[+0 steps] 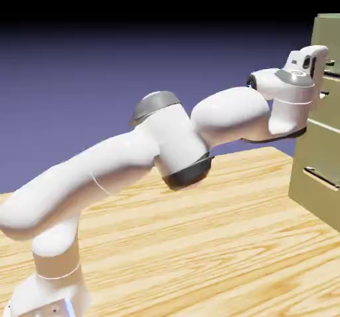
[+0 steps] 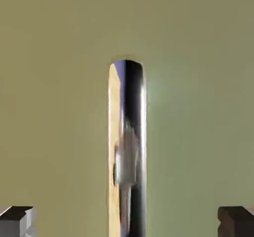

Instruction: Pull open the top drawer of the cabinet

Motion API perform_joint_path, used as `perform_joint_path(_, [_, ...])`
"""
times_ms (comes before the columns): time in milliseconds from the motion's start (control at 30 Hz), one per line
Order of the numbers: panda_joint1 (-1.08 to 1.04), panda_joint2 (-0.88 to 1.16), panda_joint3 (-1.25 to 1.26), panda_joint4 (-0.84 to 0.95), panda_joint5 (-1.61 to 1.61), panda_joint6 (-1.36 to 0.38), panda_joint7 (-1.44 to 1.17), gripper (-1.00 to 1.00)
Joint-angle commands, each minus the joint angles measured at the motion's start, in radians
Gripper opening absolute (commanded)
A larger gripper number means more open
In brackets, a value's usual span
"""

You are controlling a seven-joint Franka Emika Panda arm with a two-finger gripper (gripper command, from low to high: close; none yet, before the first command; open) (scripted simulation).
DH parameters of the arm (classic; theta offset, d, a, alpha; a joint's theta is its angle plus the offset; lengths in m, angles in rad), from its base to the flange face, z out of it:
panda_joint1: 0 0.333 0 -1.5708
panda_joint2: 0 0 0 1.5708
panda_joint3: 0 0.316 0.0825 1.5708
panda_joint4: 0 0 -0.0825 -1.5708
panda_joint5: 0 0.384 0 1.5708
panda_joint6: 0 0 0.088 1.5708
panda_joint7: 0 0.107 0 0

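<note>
The olive-green cabinet [image 1: 317,151] stands at the exterior view's right edge. My gripper [image 1: 323,59] reaches up against the top drawer [image 1: 329,35], level with its handle. In the hand view the drawer front [image 2: 59,107] fills the picture. Its silver bar handle [image 2: 127,146] runs up the middle from the bottom edge. My gripper [image 2: 127,224] is open. The two grey fingertips [image 2: 17,221] sit far apart in the bottom corners, with the handle between them and a wide gap on each side. In the exterior view the fingertips show past the hand's right side.
Lower drawers carry their own bar handles [image 1: 321,178]. The wooden table [image 1: 199,242] spreads under the arm, and the arm's base [image 1: 50,296] stands at the lower left.
</note>
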Motion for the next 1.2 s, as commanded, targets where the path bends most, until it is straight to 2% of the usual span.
perform_joint_path(0, [0.022, -0.023, 0.017, 0.036, 0.009, 0.004, -0.042, 0.0])
perform_joint_path(333, [0.235, -0.249, 0.179, 0.389, 0.1, 0.044, -0.456, 0.0])
perform_joint_path(367, [0.235, -0.249, 0.179, 0.389, 0.1, 0.044, -0.456, -1.0])
perform_joint_path(1167, [-0.308, -0.077, 0.281, -0.444, -0.143, -0.215, 0.012, -1.0])
